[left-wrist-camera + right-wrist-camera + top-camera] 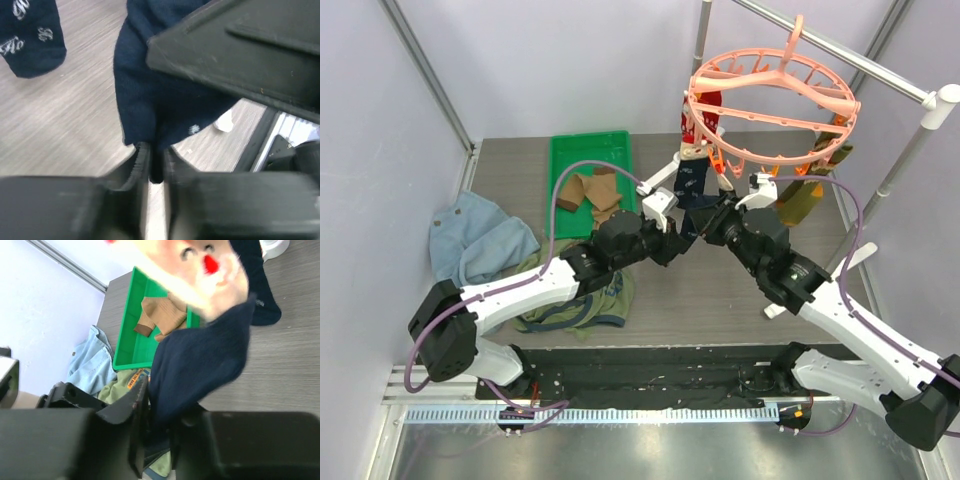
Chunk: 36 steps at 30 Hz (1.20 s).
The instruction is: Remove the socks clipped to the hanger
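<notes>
The salmon-pink hanger hangs by its hook from the rail at the upper right. A red patterned sock, a navy sock and an olive sock hang from its clips. Two brown-tan socks lie in the green tray. My left gripper and right gripper meet under the ring on the navy sock's lower end. In the left wrist view the left gripper is shut on the navy sock. In the right wrist view the right gripper grips the same sock.
A pale blue denim garment and an olive T-shirt lie at the left. The white-and-grey rail stand rises at the right. A second navy patterned sock hangs beside the held one.
</notes>
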{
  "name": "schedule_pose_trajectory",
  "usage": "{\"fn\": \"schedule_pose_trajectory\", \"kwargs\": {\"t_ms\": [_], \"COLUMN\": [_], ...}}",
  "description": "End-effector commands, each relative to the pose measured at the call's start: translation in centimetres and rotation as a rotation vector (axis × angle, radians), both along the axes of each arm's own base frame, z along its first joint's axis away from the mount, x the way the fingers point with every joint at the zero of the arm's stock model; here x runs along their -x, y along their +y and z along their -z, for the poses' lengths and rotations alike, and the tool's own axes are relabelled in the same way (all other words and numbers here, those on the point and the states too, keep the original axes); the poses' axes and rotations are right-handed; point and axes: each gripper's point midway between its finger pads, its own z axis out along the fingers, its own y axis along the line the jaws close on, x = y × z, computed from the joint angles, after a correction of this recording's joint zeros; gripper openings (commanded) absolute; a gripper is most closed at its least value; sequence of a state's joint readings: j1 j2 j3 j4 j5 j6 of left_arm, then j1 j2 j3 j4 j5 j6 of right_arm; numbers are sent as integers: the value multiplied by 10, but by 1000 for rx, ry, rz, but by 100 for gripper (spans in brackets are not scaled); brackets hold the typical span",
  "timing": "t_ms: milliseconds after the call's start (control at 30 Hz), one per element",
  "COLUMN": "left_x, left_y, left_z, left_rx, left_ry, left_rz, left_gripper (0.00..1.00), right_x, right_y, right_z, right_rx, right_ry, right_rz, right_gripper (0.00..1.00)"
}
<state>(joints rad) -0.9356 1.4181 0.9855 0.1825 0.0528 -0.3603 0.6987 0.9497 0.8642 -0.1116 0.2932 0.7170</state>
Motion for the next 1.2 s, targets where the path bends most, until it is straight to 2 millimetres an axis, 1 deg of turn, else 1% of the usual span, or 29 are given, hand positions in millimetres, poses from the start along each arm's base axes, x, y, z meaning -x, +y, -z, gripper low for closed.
{"fn": "schedule_pose_trajectory", "kwargs": {"t_ms": [0,33,133,167,233,267,333,367,433,467,533,567,633,667,700,733,767,800,833,900,933,1000,1033,1067,1133,1167], "left_x": [-1,2,9,13,15,17,19,21,24,26,30,31,35,36,38,40,41,42,45,48,50,53,54,56,59,60], "left_y": [-8,-8,-8,-7,-5,-4,-3,-3,-4,-4,-6,-5,-5,-4,-4,-4,-3,-3,-3,-2,-1,-2,-1,-2,-3,-3], "left_z": [-43,-41,-36,-34,-33,-33,-32,-30,-29,-28,-28,-27,-30,-30,-33,-32,-34,-32,-35,-34,-36,-34,-36,-36,-37,-38], "left_rx": [89,86,91,91,95,94,92,88,89,89,93,93,97,96,99,97,98,94,100,97,100,97,100,101,102,104], "left_ry": [-68,-56,-28,-26,-20,-20,-17,-16,-13,-9,-6,-4,-8,-7,-11,-8,-9,-7,-10,-8,-8,-4,-5,-4,-1,0], "left_rz": [1,14,29,33,32,30,33,35,42,44,51,52,52,52,56,58,58,60,66,72,73,79,79,86,95,99], "left_gripper": [3,0,0,0,0,0,0,0,0,0,0,0,0,0,0,0,0,0,0,0,0,0,0,0,0,0], "right_x": [6,7,13,16,21,26,30,35,37,35,33,32,24,23,15,13,12,4,2,-5,-12,-17,-23,-25,-30,-34], "right_y": [-11,-16,-28,-35,-43,-52,-61,-66,-68,-69,-70,-70,-68,-68,-62,-60,-57,-51,-47,-42,-38,-35,-29,-28,-27,-30], "right_z": [-21,-24,-30,-35,-43,-55,-69,-85,-98,-108,-118,-128,-133,-144,-143,-146,-156,-151,-151,-155,-151,-154,-148,-149,-143,-138], "right_rx": [-26,-15,52,79,137,165,219,226,239,249,256,254,263,252,272,275,264,288,292,296,311,312,325,322,335,348], "right_ry": [-45,-49,-28,-17,-33,-31,-47,-57,-68,-80,-91,-104,-106,-124,-116,-120,-138,-124,-127,-137,-126,-129,-115,-116,-102,-90], "right_rz": [24,37,55,70,61,78,80,80,77,78,89,94,111,116,112,109,105,97,83,84,90,93,89,91,105,130], "right_gripper": [32,38,47,48,51,51,52,52,52,52,53,53,53,53,53,53,53,53,53,54,55,56,56,56,57,57]}}
